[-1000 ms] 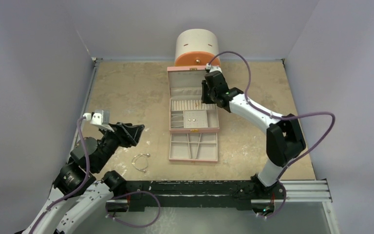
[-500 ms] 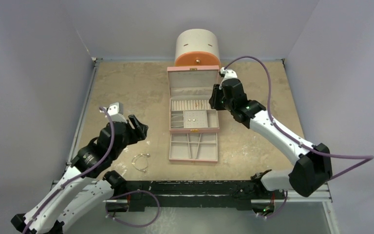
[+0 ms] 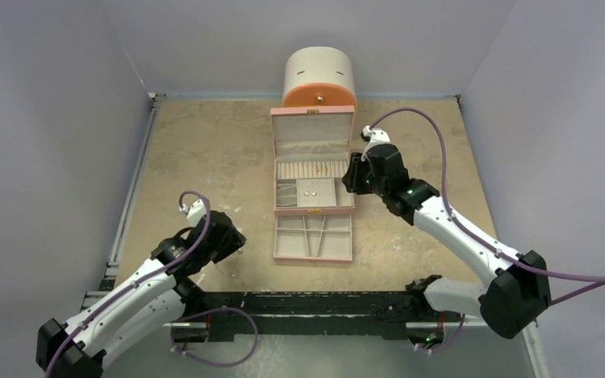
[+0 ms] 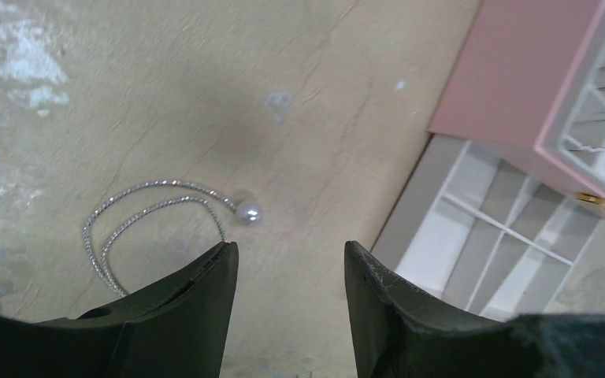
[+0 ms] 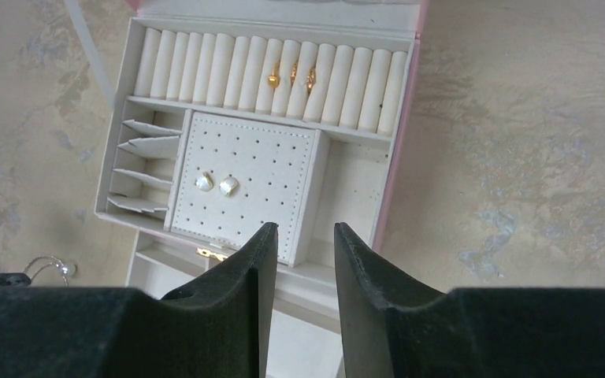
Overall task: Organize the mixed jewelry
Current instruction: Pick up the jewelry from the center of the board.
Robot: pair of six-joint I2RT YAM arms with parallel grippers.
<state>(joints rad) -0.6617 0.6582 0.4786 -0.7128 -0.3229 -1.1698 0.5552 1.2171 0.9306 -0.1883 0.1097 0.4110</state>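
**Left arm closes in on the bangle**

Top view: the left claw (image 3: 235, 239) has dropped low beside the pink box (image 3: 313, 113), while the right claw (image 3: 353, 175) has backed to the box's right edge.

Left wrist: its jaws are parted and empty, and the bangle (image 4: 249, 213) lies on the desk (image 4: 165, 79) just ahead, so pickup looks imminent.

Right wrist: this claw is released, holding nothing, above the studs (image 5: 217, 185).

Plain pale lavender walls (image 3: 47, 118) enclosed the bench (image 3: 205, 142). Its mottled beige top looked worn under soft, even light.
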